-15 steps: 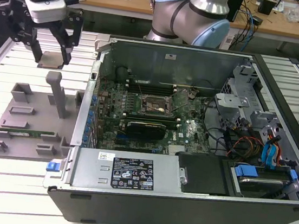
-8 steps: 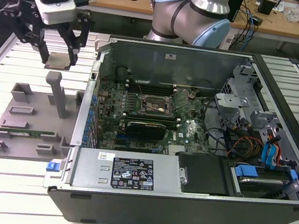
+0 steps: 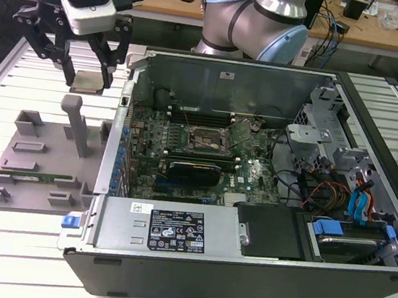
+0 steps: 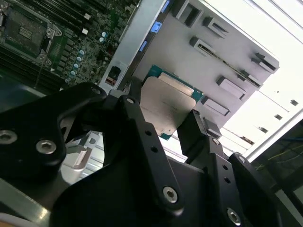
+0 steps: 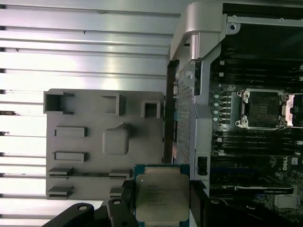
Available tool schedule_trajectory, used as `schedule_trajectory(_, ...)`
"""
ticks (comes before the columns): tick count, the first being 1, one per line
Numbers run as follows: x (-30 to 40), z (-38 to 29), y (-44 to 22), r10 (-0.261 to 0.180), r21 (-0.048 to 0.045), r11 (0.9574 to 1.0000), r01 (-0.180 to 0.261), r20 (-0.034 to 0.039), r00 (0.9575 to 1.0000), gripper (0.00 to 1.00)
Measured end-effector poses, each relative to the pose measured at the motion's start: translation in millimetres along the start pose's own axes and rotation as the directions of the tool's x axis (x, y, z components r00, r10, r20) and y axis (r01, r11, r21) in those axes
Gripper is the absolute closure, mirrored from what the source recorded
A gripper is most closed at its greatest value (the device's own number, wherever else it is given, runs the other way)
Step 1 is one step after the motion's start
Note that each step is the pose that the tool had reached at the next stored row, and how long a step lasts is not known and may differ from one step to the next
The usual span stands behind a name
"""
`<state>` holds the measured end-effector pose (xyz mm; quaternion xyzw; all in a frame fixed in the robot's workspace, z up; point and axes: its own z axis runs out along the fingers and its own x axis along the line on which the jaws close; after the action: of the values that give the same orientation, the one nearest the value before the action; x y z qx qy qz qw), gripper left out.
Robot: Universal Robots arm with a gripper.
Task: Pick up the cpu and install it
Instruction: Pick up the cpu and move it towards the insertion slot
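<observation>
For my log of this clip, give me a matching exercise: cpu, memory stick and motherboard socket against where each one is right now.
Things:
1. cpu
2. memory stick
3. socket

Places:
A. lying in the grey tray
B. inside the open computer case, with no chip in it
C. clamped in the hand, up off the tray

Pairs: 1-C; 2-A; 3-B

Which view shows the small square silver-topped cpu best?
The first wrist view: the silver-topped cpu faces the camera, clamped in the pincer. The second wrist view shows it tilted, partly hidden; the exterior view, a small pale square.
</observation>
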<state>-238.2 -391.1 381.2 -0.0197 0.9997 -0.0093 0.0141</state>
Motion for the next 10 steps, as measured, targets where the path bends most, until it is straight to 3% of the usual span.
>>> schedule_trajectory(8, -12.7, 0.8, -0.5, 0.000, 0.0000, 1.0000, 0.000, -0.0001, 1.0000, 0.45)
schedule_trajectory(10, -18.7, 1.3, -0.7, 0.000, 0.0000, 1.0000, 0.000, -0.0002, 1.0000, 0.45)
